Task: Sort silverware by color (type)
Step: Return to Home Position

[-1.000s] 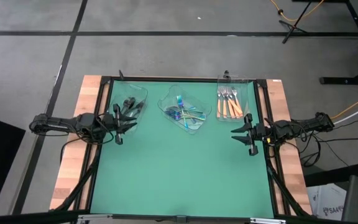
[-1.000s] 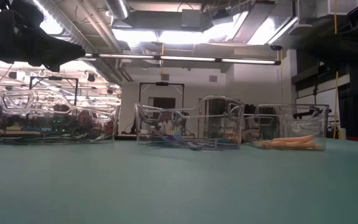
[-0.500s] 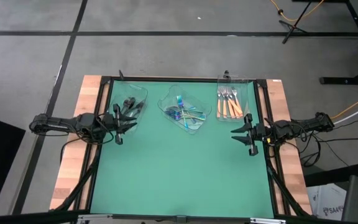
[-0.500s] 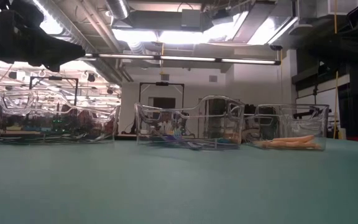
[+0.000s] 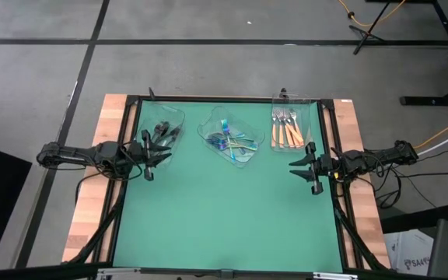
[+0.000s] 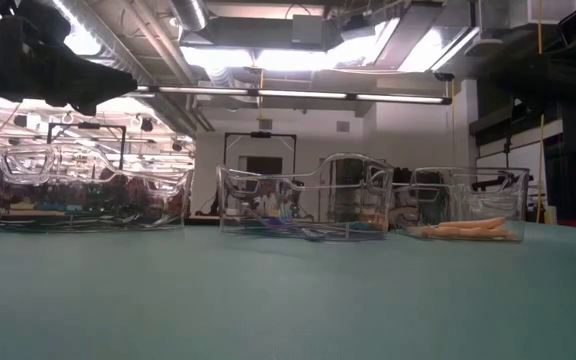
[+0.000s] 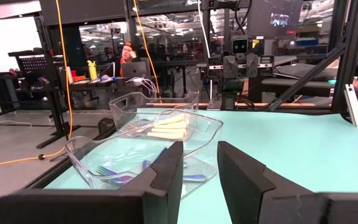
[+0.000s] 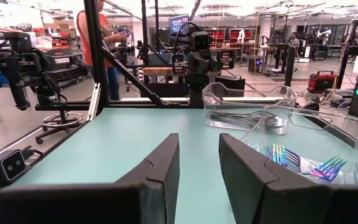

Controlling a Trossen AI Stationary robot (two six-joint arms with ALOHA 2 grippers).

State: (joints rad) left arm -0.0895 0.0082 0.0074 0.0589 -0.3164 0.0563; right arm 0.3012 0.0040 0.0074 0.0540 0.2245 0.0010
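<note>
Three clear trays stand in a row, apart from one another, on the far part of the green table point(image 6: 288, 300). What lies in the left tray point(image 6: 93, 190) is hard to tell. The middle tray point(image 6: 303, 198) holds blue-purple pieces point(image 6: 290, 230) low on its floor; the right tray point(image 6: 465, 200) holds orange-handled forks point(image 6: 465, 229) lying flat. A dark arm point(image 6: 58, 65) crosses the upper left corner.

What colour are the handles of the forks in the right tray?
The fork handles are orange, clearest in the high view.
</note>
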